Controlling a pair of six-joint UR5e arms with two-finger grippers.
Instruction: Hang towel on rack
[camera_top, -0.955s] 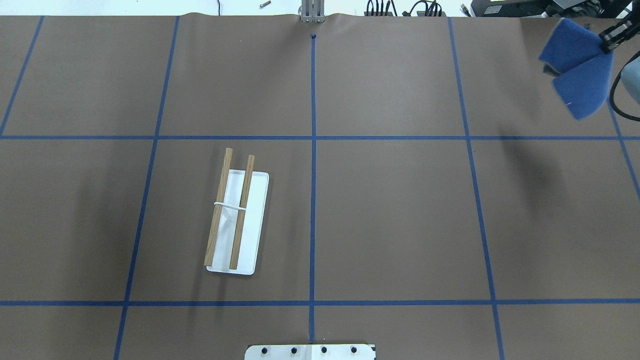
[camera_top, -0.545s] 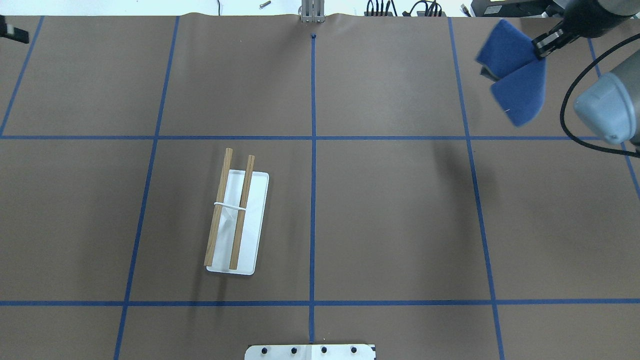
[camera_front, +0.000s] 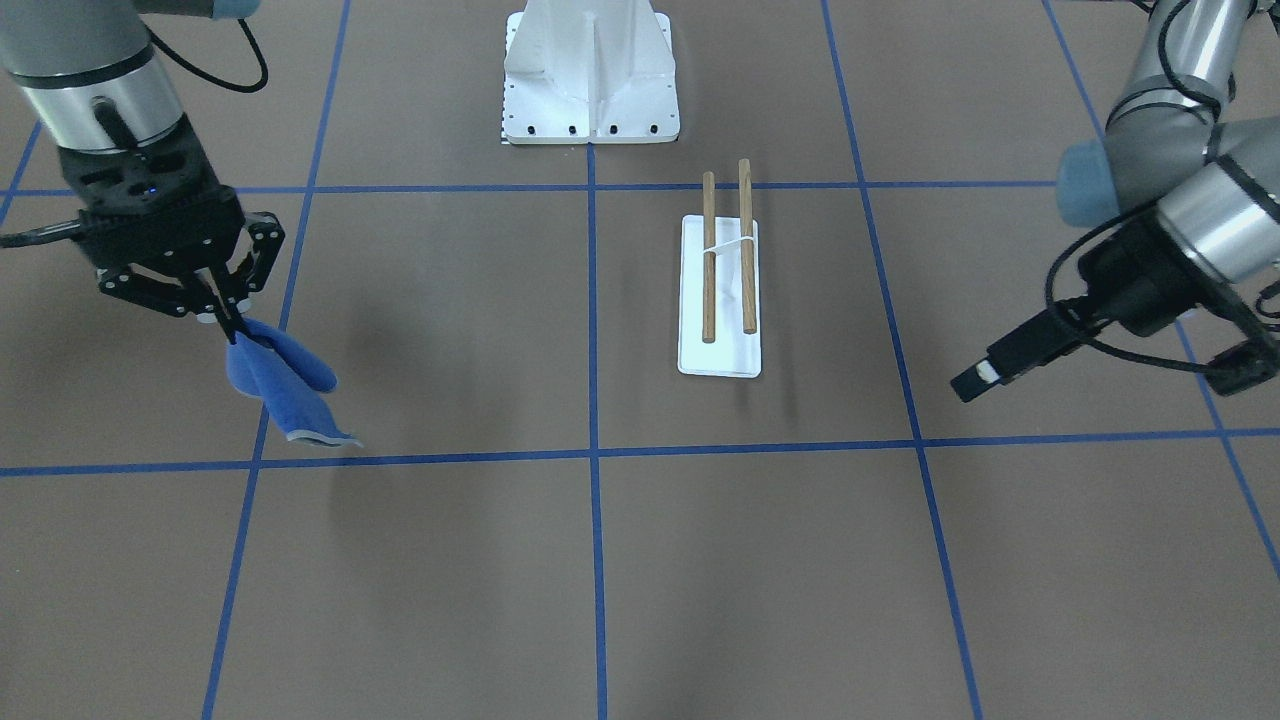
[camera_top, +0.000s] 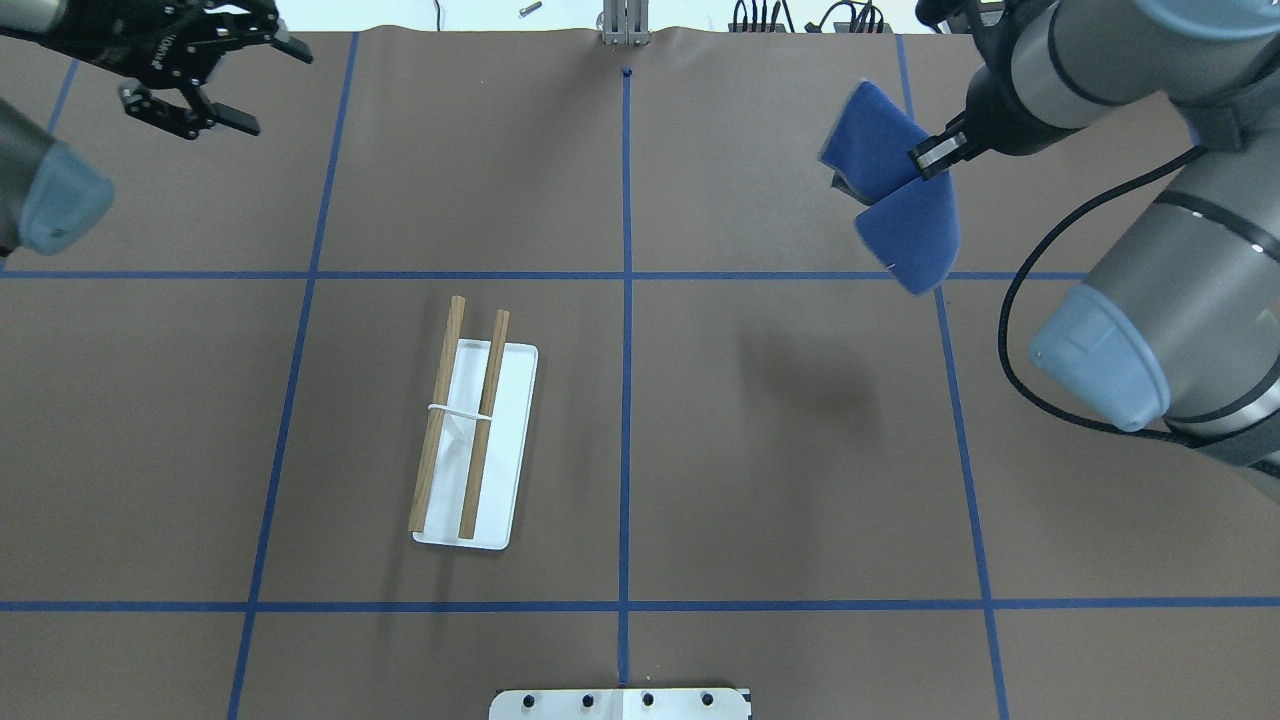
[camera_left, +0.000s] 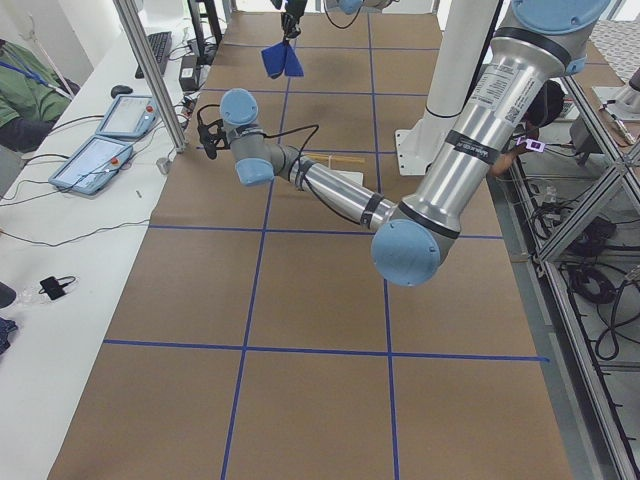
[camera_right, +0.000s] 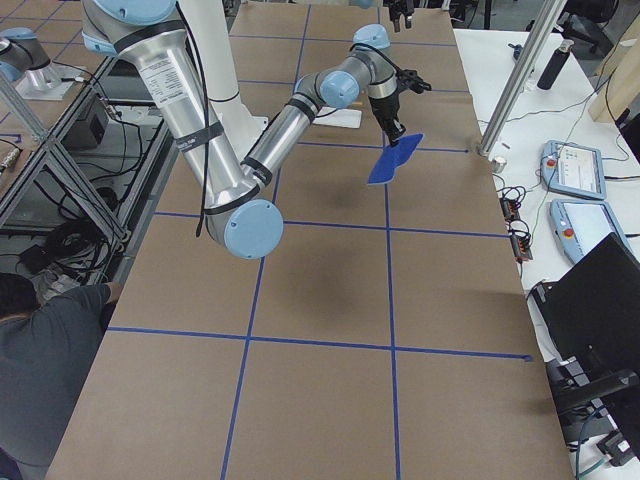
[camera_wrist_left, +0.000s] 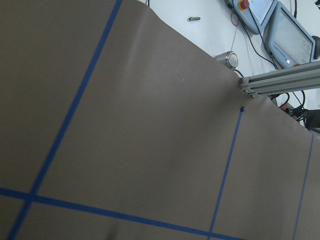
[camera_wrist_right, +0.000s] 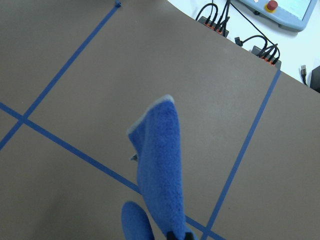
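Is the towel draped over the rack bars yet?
No, the towel hangs from the right gripper, well apart from the rack.

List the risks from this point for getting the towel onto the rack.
1. The right pincer pinches the towel at one spot, so it hangs bunched in two lobes; it may land on the bars as a clump or slip free.
2. The rack looks unfixed on the table; a dragging cloth could shove or tip it, and the open left pincer is far away, not steadying it.
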